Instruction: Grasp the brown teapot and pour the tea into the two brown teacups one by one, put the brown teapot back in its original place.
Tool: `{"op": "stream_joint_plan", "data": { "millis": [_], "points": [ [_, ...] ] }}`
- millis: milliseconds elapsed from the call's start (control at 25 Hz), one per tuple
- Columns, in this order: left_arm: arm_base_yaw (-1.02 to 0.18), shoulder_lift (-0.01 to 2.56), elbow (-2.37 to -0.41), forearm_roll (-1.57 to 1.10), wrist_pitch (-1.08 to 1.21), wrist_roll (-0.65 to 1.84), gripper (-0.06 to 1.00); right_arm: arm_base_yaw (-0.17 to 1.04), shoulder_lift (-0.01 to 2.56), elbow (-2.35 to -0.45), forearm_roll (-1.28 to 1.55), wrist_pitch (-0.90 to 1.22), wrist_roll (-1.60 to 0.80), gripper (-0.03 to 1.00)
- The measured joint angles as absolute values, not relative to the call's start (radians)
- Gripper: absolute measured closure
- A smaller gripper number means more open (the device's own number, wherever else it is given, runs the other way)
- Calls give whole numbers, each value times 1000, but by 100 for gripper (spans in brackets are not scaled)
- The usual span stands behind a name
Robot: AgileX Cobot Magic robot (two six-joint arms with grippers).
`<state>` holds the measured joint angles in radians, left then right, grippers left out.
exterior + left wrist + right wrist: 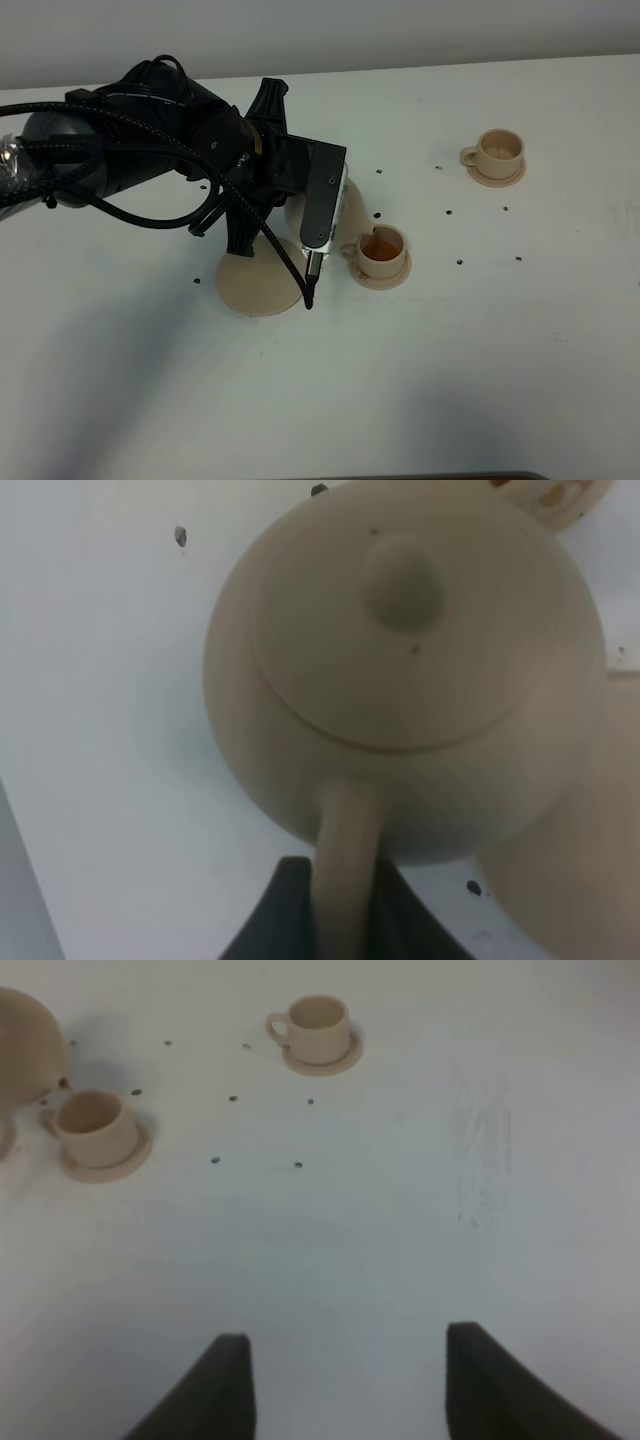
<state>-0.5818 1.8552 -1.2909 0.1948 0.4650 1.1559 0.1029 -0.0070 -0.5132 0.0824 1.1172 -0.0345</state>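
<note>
Left claw [345, 905] is clamped on the loop handle [345, 840] of the teapot [400, 680], with one dark finger on each side of the loop.

Teapot position: held clear of the table [520, 360], between the large saucer [255, 285] and the near cup [383, 250]. In the high view the arm hides most of it.

Long axis: handle to spout, running from the left arm toward the near cup. The spout end points to the right of the high view and sits just beside that cup's rim. The knobbed lid [405, 580] is seated on the pot. Whether liquid is leaving the spout cannot be told.

Near cup: stands on its small saucer [380, 277] and holds orange-brown liquid.

Far cup [498, 148]: upright on a matching saucer [497, 176], well apart to the right and rear. Its handle points left in the high view.

Right claw [350, 1380] hangs over the table with its fingers spread wide, holding nothing.
</note>
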Motion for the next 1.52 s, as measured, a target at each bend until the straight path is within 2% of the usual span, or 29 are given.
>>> {"op": "stream_joint_plan", "data": {
  "millis": [1520],
  "points": [
    [-592,1855,-1291,210,455,1202,82,103,-7,-513,82,1117,-35,55]
  ]
}}
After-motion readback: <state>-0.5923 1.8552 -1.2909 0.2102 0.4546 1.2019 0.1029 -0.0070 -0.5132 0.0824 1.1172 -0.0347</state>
